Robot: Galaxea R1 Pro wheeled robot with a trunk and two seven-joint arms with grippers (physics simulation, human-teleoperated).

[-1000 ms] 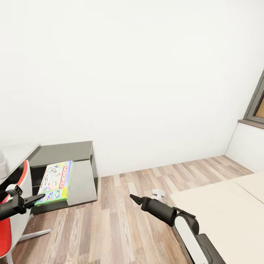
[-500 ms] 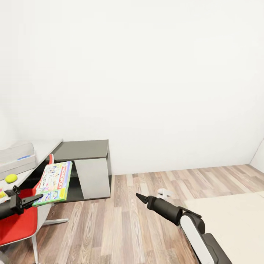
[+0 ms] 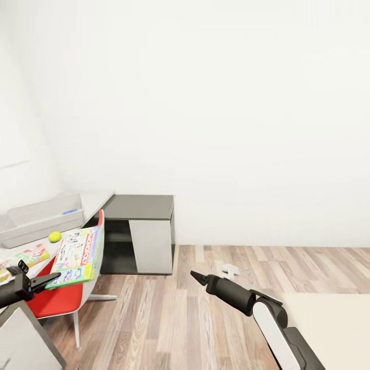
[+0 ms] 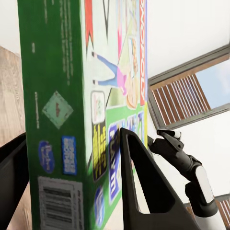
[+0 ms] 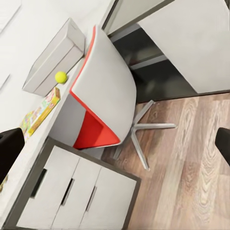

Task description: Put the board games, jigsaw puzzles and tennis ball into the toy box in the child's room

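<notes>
2 board games [image 3: 76, 257], 1 tennis ball [image 3: 54, 236], 1 chair [image 3: 64, 298].

My left pincer [image 3: 49, 280] runs off the near left edge, and the board game [image 3: 76, 256] it grips hides part of the red chair [image 3: 56, 299]. The toy box [image 3: 36, 220] on the table [image 3: 20, 250] is cut by the left edge, and a blue thing inside it is too small to tell. My right pincer [image 5: 115, 146] shows just two dark fingertips [image 5: 10, 146] at the edges.
</notes>
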